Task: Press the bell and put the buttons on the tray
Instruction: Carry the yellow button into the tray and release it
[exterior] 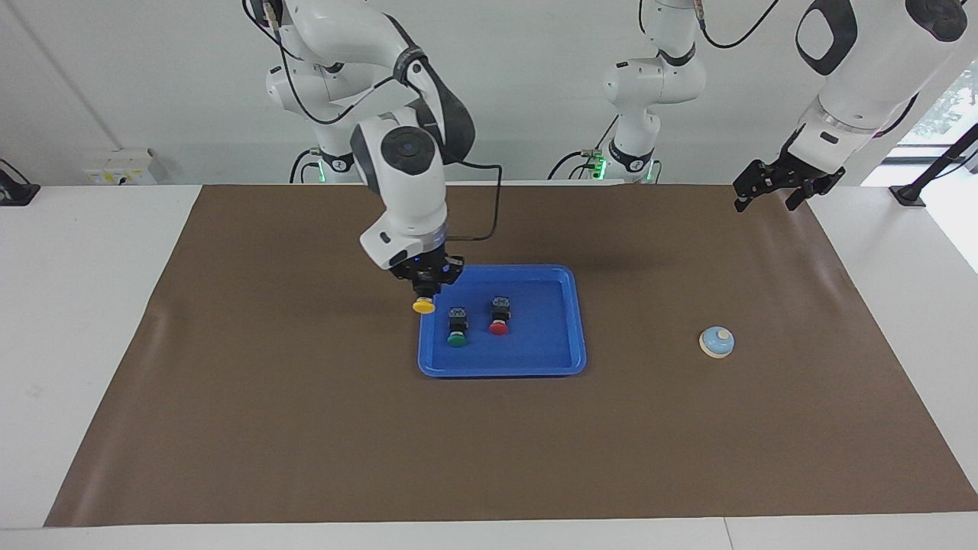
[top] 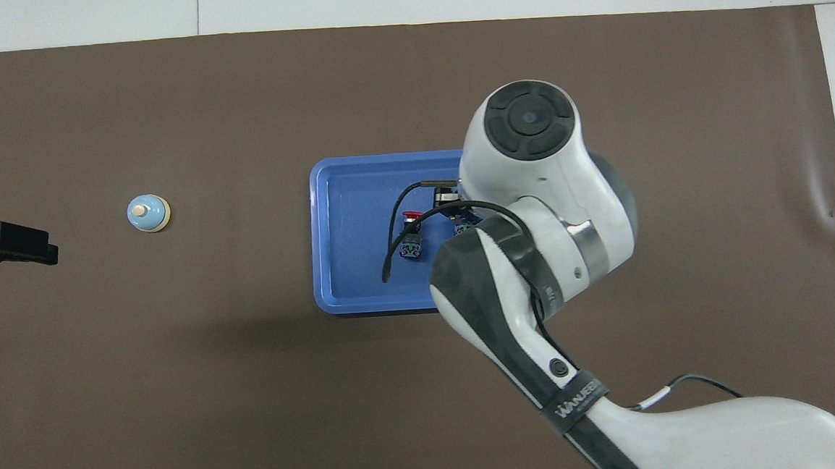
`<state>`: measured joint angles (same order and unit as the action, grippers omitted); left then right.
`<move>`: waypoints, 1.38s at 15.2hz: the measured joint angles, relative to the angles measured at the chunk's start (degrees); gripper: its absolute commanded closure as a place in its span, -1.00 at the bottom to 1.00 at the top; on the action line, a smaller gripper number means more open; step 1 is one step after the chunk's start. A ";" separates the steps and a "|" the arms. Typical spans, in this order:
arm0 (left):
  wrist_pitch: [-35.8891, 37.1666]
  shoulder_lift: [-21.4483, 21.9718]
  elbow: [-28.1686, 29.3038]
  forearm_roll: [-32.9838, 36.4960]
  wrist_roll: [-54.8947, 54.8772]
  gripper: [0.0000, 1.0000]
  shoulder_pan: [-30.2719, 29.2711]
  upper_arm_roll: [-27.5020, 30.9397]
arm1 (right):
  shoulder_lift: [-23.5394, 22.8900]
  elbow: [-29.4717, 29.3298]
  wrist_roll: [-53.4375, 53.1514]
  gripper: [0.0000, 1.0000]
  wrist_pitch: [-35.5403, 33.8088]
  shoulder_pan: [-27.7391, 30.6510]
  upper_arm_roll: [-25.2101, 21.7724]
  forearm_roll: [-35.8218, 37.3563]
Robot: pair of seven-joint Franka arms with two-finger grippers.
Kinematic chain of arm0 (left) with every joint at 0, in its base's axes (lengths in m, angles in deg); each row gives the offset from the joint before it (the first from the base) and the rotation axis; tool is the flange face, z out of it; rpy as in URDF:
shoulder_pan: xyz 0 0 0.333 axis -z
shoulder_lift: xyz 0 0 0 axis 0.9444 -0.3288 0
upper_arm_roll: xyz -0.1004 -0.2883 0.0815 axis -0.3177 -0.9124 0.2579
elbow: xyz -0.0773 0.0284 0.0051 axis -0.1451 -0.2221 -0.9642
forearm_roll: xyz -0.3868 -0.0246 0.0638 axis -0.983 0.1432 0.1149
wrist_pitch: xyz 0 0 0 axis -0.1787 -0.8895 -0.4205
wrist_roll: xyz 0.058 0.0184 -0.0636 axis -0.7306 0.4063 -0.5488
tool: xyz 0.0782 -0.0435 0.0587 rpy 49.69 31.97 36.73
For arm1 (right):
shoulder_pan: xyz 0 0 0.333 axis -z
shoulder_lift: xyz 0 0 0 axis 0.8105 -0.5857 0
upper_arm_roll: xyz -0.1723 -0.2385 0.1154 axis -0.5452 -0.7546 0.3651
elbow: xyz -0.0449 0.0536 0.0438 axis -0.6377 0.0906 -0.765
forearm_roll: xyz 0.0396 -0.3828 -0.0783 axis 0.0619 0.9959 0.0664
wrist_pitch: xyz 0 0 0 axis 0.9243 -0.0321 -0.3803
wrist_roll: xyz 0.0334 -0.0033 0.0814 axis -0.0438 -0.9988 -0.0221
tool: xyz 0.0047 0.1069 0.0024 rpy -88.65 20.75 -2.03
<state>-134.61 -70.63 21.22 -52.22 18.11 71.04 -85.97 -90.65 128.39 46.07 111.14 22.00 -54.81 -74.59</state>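
The blue tray (exterior: pixel 544 345) (top: pixel 350 231) lies mid-mat. Inside it rest a green button (exterior: pixel 456 337) and a red button (exterior: pixel 498 324) (top: pixel 411 224), both on their sides. My right gripper (exterior: pixel 425 289) hangs over the tray's rim toward the right arm's end, shut on the yellow button (exterior: pixel 423 306), cap pointing down. In the overhead view the right arm hides that gripper, the yellow button and most of the green one. The light-blue bell (exterior: pixel 717 341) (top: pixel 148 213) stands on the mat toward the left arm's end. My left gripper (exterior: pixel 764 203) (top: pixel 27 247) waits open, raised over the mat's edge there.
A brown mat (exterior: pixel 306 428) covers the white table. The right arm's forearm and a black cable (top: pixel 396 243) hang over the tray's half toward the right arm's end.
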 measured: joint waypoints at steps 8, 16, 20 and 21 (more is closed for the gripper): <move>0.00 0.00 0.00 0.00 0.00 -1.00 0.00 0.00 | -13.02 -9.24 -5.17 1.00 6.19 -7.28 -0.06 -0.43; 0.00 0.00 0.00 0.00 0.00 -1.00 0.00 0.00 | -18.57 -9.42 -5.11 1.00 9.82 -8.48 -0.21 0.80; 0.00 0.00 0.00 0.00 0.00 -1.00 0.00 0.00 | -18.59 -9.98 -5.12 -0.99 9.61 -8.74 -0.23 1.00; 0.00 0.00 0.00 0.00 0.00 -1.00 0.00 0.00 | -18.56 -10.08 -5.18 -1.00 9.41 -8.75 -0.23 0.98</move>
<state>-134.61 -70.63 21.21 -52.22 18.11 71.04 -85.97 -109.21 118.31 40.89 120.55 13.25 -55.04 -73.62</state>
